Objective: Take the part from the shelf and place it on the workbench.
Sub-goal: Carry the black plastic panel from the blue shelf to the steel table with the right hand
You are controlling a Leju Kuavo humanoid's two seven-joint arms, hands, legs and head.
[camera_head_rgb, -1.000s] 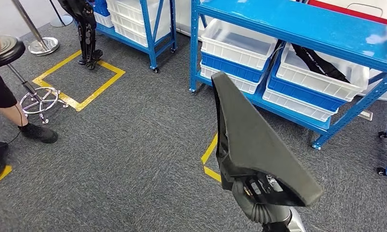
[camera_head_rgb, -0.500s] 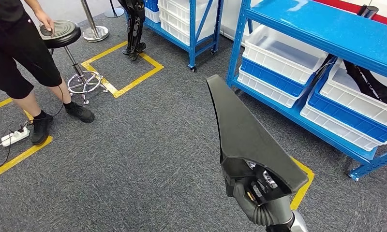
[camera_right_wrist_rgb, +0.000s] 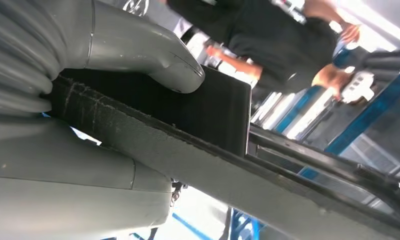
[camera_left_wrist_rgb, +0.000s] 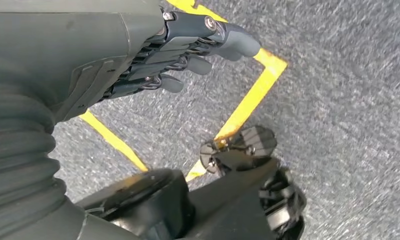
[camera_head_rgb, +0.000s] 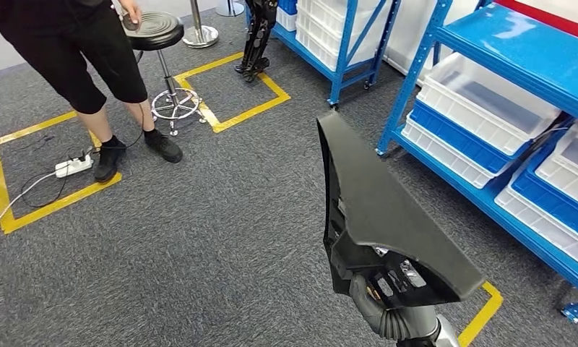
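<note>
A long black wedge-shaped part [camera_head_rgb: 376, 210] stands up in front of me over the grey carpet. My right hand [camera_head_rgb: 384, 289] grips it at its wide lower end, mostly hidden under the part. In the right wrist view the grey thumb [camera_right_wrist_rgb: 148, 57] presses on the dark panel of the part [camera_right_wrist_rgb: 208, 125]. My left hand [camera_left_wrist_rgb: 188, 50] hangs above the floor with its fingers curled in and nothing in them. The blue shelf [camera_head_rgb: 517, 36] stands at the right.
White bins [camera_head_rgb: 488, 105] sit on the blue shelf's lower levels. A second blue rack [camera_head_rgb: 344, 36] stands at the back. A person in black [camera_head_rgb: 76, 50] stands at the upper left, hand on a black stool [camera_head_rgb: 154, 32]. A power strip [camera_head_rgb: 73, 165] lies by yellow floor tape [camera_head_rgb: 48, 206].
The whole scene has swung rightward as I turn left: the shelf slides toward the right edge and the person and stool come further in. The part stays in my right hand.
</note>
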